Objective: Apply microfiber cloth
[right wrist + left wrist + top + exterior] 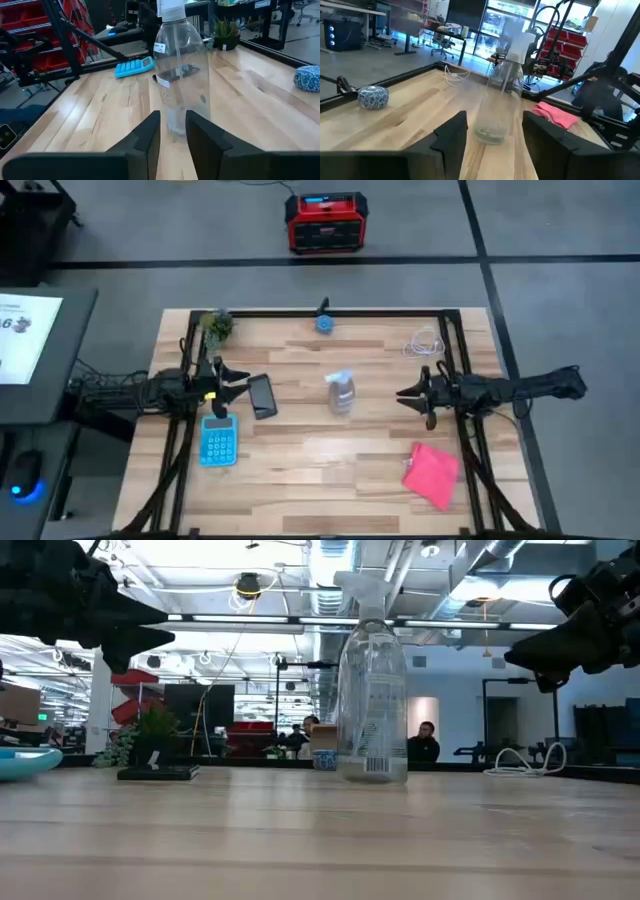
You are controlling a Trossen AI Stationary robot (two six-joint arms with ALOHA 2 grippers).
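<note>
The pink-red microfiber cloth (432,473) lies crumpled flat on the table near the front right corner; it also shows in the left wrist view (557,115). No gripper touches it. My right gripper (402,394) hovers above the table at mid right, farther back than the cloth, open by a narrow gap (173,125) and pointing at the clear spray bottle (341,392). My left gripper (243,383) hovers at mid left, open wide (495,130), above the black phone (263,396) and facing the bottle from the other side.
The spray bottle stands upright at the table's centre (372,700). A light-blue calculator (218,442) lies front left. At the back are a small plant (215,327), a blue patterned ball (324,323) and a white cable (428,342). A black frame (330,313) rims the table.
</note>
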